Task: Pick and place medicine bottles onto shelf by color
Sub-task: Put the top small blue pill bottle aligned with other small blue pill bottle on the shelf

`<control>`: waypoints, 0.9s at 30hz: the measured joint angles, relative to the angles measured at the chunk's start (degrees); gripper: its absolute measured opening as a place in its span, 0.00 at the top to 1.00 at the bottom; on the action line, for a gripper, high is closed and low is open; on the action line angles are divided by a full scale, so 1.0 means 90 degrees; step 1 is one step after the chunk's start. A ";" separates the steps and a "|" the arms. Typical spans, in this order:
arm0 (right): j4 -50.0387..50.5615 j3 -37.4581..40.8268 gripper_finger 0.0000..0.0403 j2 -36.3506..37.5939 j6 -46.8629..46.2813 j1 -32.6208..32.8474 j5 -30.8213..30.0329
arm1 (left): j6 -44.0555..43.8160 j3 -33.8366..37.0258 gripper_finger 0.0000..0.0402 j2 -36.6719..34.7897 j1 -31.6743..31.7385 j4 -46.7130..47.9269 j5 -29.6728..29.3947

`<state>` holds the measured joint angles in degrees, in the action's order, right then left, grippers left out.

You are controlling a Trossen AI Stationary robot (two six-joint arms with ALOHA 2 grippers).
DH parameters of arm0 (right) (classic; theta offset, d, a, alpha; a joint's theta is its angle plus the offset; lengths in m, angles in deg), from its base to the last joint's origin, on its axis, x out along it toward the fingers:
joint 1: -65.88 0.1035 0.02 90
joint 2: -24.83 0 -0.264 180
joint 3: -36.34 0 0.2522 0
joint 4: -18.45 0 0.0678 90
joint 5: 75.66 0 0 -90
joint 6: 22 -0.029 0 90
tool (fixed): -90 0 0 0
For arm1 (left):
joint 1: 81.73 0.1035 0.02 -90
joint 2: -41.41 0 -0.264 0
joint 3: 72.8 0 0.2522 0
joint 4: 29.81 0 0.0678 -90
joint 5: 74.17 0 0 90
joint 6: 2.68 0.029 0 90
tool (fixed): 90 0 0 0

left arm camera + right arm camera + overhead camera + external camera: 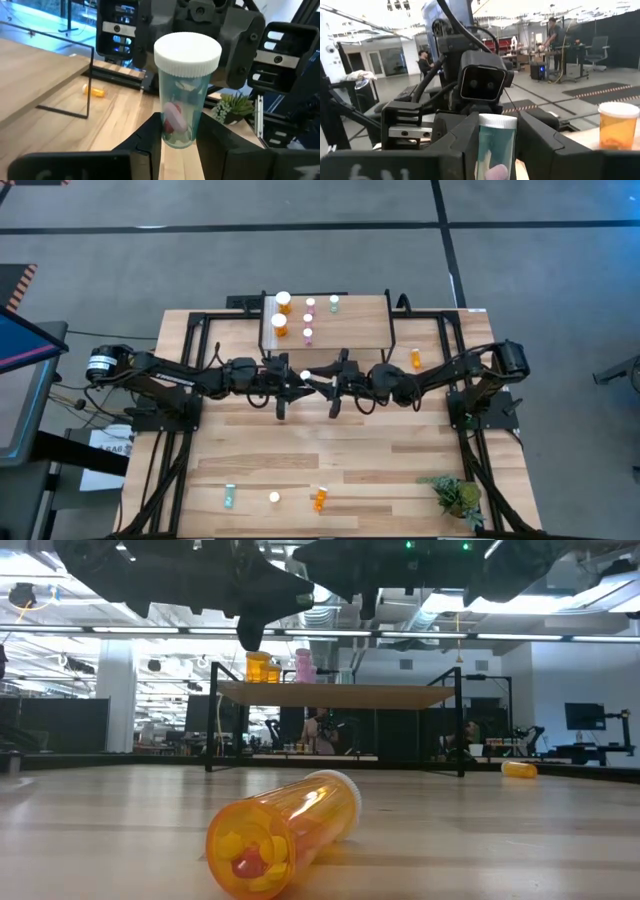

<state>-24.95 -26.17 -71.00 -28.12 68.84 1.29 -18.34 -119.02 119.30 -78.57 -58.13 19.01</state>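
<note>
A teal medicine bottle (182, 95) with a white cap stands upright in the air over the table's middle, between my two grippers, which face each other level. My left gripper (298, 380) is shut on it from the table's left. My right gripper (318, 380) is opening around it from the right. The shelf (350, 330) stands at the far edge on thin black legs. On it stand two orange bottles (283, 302), three pink ones (308, 320) and a teal one (334, 302). My left gripper pinches the bottle's lower body (167, 130) between its two fingers, coming level from the table's left. The bottle stands upright, cap up, clear of the table. My right gripper has its two fingers against the sides of the bottle's body (485, 145) below the cap, coming level from the table's right. The lower end of the bottle is cut off in its wrist view.
An orange bottle (415, 358) lies on the table right of the shelf. Near the front edge lie a teal bottle (229, 497), a white-capped one (274, 497) and an orange one (285, 830) on its side. A small green plant (457, 495) stands at the front right.
</note>
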 joint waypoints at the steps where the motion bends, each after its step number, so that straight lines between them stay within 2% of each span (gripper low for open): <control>1: 0.0048 0.0000 0.61 0.0000 -0.0034 -0.0005 0.0050 | 0.0002 0.0000 0.81 0.0000 0.0006 0.0010 0.0028; 9: 0.0444 0.0005 0.40 0.0081 -0.0389 -0.0087 0.0323 | 0.0005 0.0000 0.80 -0.0002 0.0007 0.0097 0.0116; 12: 0.0688 0.0010 0.35 0.0196 -0.0493 -0.0095 0.0374 | 0.0109 0.0000 0.80 -0.0002 0.0007 0.0208 0.0116; 22: 0.2111 -0.0150 0.34 0.0796 -0.0647 -0.0095 0.0484 | 0.0179 -0.0007 0.80 -0.0124 0.0010 0.0726 0.0114; 27: 0.2440 -0.0155 0.34 0.0979 -0.0885 -0.0097 0.0488 | 0.0355 -0.0095 0.79 -0.0466 0.0010 0.1439 0.0111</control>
<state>-2.99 -27.57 -62.19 -36.09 67.97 5.69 -15.15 -119.88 115.10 -78.49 -45.18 20.02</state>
